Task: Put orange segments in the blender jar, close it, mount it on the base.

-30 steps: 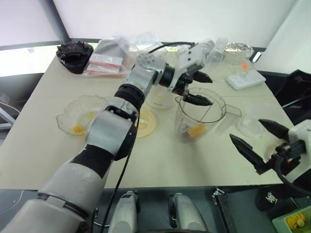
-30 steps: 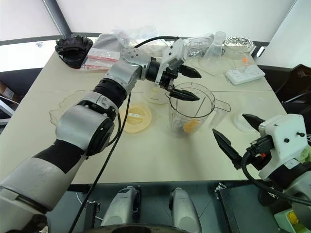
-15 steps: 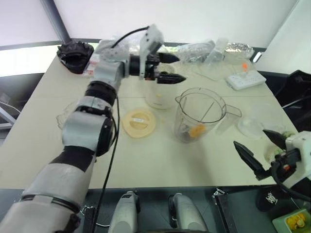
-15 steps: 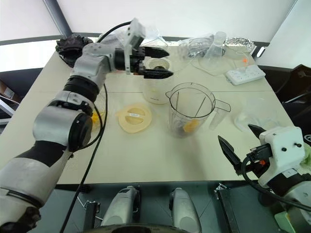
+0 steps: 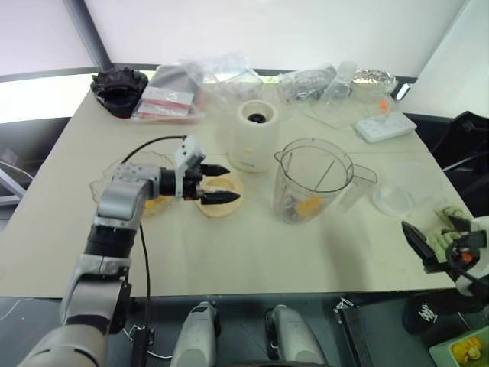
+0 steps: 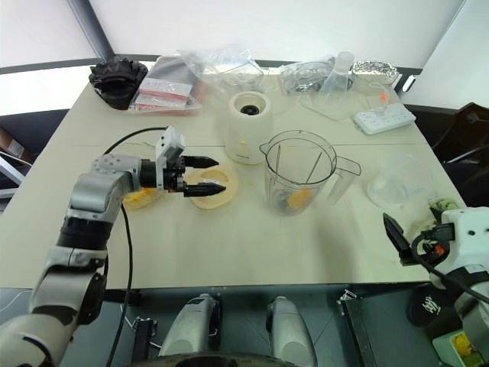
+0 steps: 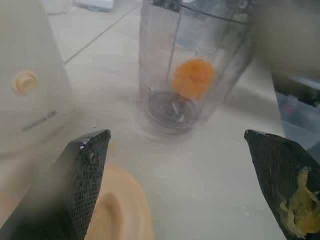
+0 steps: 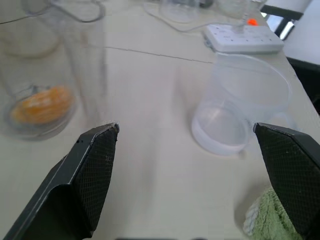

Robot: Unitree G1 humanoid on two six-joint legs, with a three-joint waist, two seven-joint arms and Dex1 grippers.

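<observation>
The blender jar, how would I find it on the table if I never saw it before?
Look at the middle of the big cream table. Next to the squat white base stands the blender jar, tall and see-through, with a handle on its side. It is the only tall clear container with an orange segment at its bottom; the small clear cup nearby holds none.

One jar (image 6: 298, 177), one base (image 6: 247, 128), one lid (image 6: 214, 187), one dish (image 5: 114, 183), two grippers.
</observation>
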